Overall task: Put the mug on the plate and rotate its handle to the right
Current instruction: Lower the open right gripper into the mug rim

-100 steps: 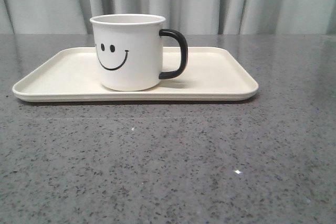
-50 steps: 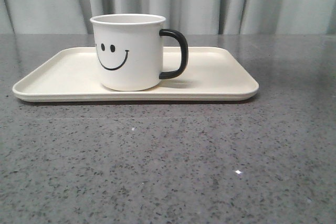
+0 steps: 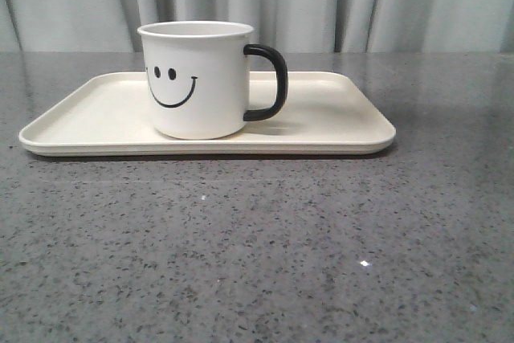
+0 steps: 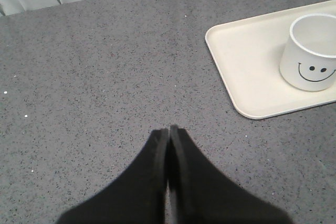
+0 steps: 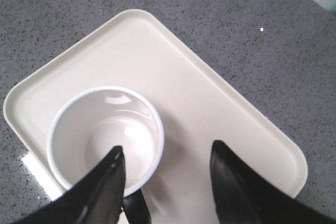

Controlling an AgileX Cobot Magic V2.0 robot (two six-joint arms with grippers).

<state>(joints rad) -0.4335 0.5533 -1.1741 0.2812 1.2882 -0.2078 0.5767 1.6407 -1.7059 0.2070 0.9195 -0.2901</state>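
White smiley mug (image 3: 197,79) stands upright on the cream plate (image 3: 337,118), black handle (image 3: 271,82) at three o'clock; task is still under way. Right gripper (image 5: 165,166) spread overhead, left gripper (image 4: 169,135) pressed together; the right one should move down to the mug's rim.

One mug (image 3: 197,79), one plate (image 3: 337,114), two end effectors (image 4: 168,131) (image 5: 167,156)

The mug (image 3: 196,79) is white, with a black smiley face printed on its side (two small oval eyes above a curved grin), and its inside is the same plain white. Its handle (image 3: 269,83) is glossy black. The plate (image 3: 337,122) is an even cream colour with no pattern. The table (image 3: 257,247) is dark grey stone, speckled with black and pale flecks. Behind it hangs a pale grey-green curtain (image 3: 321,2). Both the left gripper (image 4: 169,132) and the right gripper (image 5: 167,163) are black.
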